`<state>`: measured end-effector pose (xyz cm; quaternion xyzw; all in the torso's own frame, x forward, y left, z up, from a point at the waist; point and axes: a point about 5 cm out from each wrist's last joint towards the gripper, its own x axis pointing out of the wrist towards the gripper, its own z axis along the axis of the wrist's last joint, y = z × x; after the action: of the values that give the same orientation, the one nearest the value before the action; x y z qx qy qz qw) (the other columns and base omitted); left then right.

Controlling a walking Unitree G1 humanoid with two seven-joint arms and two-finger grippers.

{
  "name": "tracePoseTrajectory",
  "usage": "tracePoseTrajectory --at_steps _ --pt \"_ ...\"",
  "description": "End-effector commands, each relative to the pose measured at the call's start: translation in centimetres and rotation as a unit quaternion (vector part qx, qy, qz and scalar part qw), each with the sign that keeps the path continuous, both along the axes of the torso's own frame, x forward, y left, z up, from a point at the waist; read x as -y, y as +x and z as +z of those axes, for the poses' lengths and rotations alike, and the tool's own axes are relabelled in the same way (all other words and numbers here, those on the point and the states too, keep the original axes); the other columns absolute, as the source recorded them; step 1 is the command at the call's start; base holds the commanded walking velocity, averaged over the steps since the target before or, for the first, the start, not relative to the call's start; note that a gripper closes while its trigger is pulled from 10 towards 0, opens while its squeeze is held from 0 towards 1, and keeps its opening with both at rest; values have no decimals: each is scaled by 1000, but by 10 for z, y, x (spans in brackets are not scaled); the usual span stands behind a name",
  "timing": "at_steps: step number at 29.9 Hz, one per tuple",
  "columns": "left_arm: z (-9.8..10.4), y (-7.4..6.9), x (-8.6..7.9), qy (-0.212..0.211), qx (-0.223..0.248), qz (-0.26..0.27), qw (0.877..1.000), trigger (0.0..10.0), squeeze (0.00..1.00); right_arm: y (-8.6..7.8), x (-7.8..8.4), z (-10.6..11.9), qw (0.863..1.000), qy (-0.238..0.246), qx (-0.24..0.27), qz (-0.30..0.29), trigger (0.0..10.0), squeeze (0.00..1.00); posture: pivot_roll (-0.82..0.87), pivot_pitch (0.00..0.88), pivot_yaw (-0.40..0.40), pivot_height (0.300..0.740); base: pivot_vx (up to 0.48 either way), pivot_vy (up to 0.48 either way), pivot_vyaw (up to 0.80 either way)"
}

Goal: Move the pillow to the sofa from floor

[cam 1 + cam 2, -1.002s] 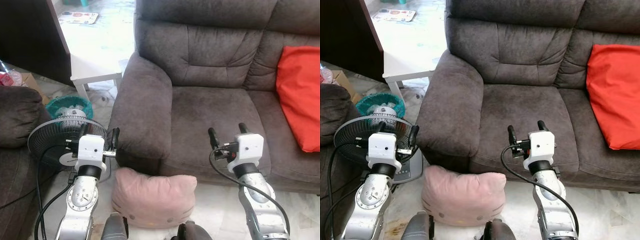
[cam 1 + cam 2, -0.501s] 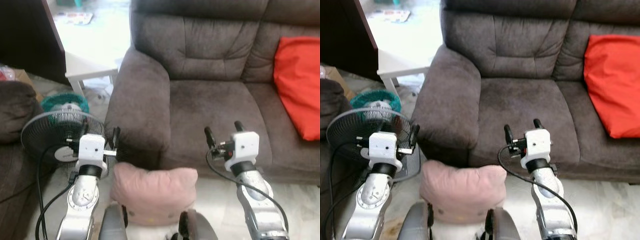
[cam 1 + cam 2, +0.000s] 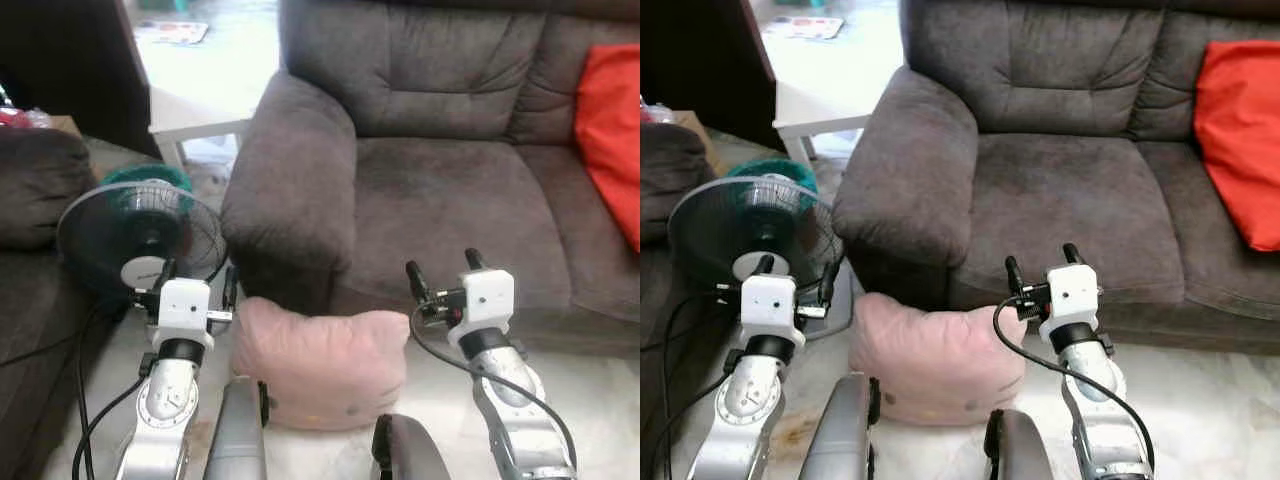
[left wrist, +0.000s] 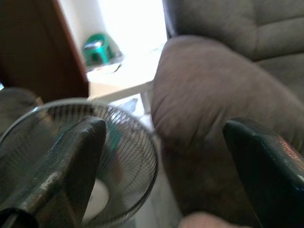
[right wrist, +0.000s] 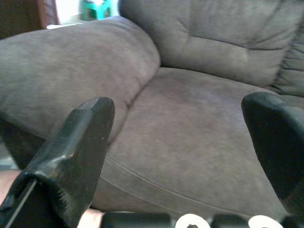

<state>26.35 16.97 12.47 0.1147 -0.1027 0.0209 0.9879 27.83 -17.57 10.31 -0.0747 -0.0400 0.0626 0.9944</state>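
Pink and soft, the pillow [image 3: 322,366] lies on the floor [image 3: 590,400] against the front of the grey sofa [image 3: 440,190], just below its armrest. The left end effector [image 3: 197,288] hovers beside the pillow's left end, fingers spread apart and holding nothing. The right end effector [image 3: 441,273] hangs just beside the pillow's upper right corner, in front of the seat edge, fingers likewise parted and empty. A standing fan [image 3: 140,235] sits left of the armrest, and a red cushion [image 3: 610,120] rests on the sofa's far right seat.
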Motion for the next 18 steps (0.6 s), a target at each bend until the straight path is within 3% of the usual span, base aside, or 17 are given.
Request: tracePoseTrajectory --at_steps 1,18 --pt "5 0 1 2 8 -1 1000 10000 0 0 2 3 1000 -2 4 -1 10000 0 127 127 -66 593 0 0 0" --pt "3 0 2 0 6 -2 1000 10000 0 1 0 2 1000 -2 2 0 10000 0 128 129 -64 593 0 0 0"
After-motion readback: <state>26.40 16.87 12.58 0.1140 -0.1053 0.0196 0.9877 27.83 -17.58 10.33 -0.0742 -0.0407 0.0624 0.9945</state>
